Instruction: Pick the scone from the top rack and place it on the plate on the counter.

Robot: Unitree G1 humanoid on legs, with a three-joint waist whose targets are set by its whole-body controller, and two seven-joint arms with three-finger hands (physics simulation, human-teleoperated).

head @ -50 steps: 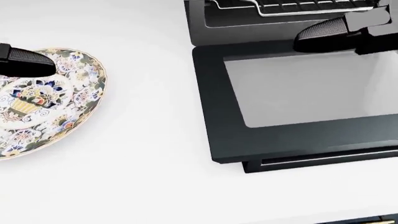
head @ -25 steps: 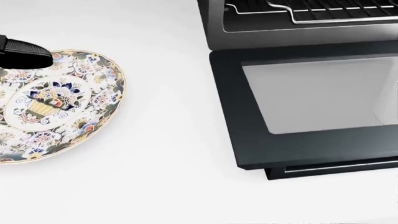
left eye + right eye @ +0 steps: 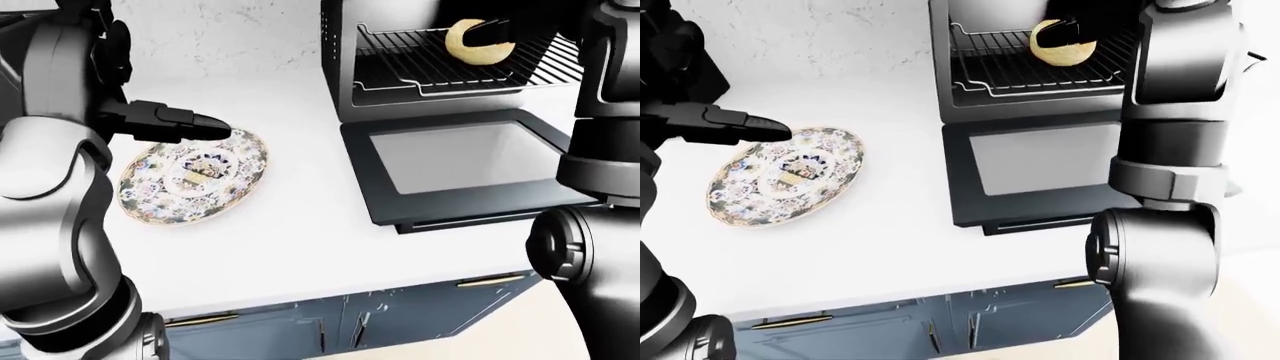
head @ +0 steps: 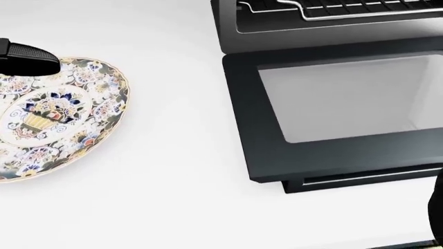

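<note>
The scone (image 3: 474,46) lies on the top rack (image 3: 440,67) of the open black oven. My right hand (image 3: 492,30) reaches into the oven, and its dark fingers lie across the scone's top right. I cannot tell how tightly they grip. The patterned plate (image 3: 195,176) sits on the white counter to the left of the oven and also shows in the head view (image 4: 55,119). My left hand (image 3: 195,124) hovers over the plate's upper left rim with its fingers stretched out and empty.
The oven door (image 4: 346,104) hangs open and flat over the counter, below the rack. The white counter (image 3: 290,225) runs between the plate and the door. Blue cabinet fronts (image 3: 400,319) lie under the counter edge. My right arm (image 3: 1175,150) rises tall at the right.
The head view has shifted a little from side to side. My right hand has gone up out of the head view and into the oven. The left hand stays over the plate.
</note>
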